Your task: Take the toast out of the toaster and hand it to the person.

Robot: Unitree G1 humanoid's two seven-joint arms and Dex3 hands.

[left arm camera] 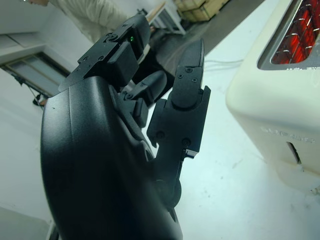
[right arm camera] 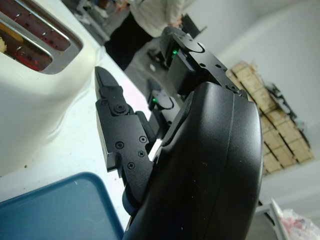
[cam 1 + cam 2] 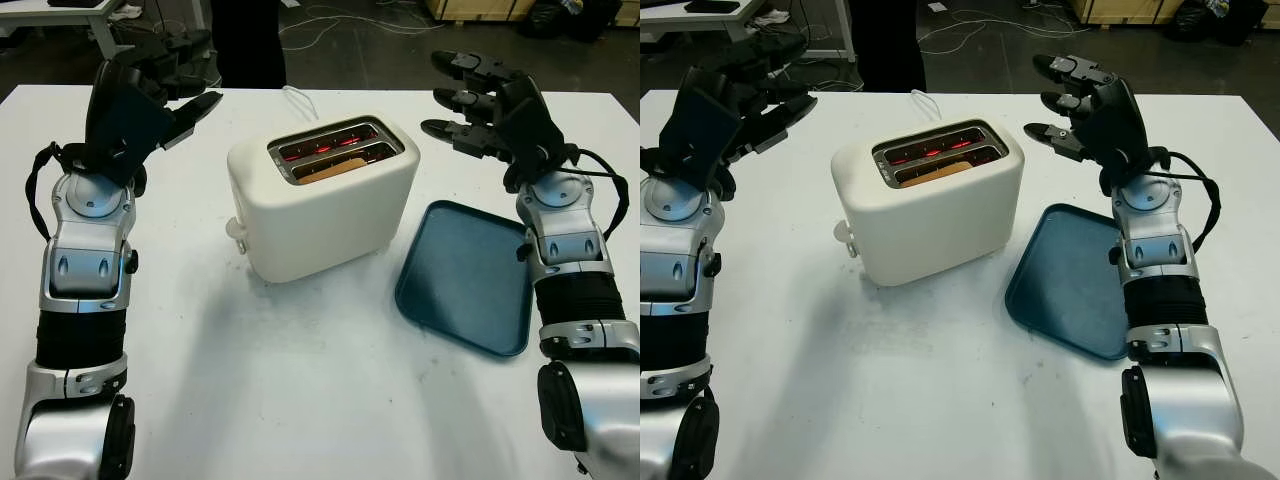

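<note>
A: Where's the toast [image 3: 330, 168]?
B: Sunk in the nearer slot of the toaster [image 3: 322, 195], centre of the frame; just a tan top edge shows. Its long axis follows the slot, rising toward the upper right.

A: Which hand is closer?
B: The right hand [image 3: 478, 105], upper right, holding nothing, fingers uncurled and pointing at the toaster's far end. The toast lies left of it and lower. The left hand [image 3: 150, 95], upper left, is also open and looks slightly farther off.

A: Counts?
B: One toaster with two glowing slots, one toast visible, one blue tray [image 3: 468, 277] at right, one person [image 2: 150, 15] beyond the table [image 3: 300, 380].
</note>
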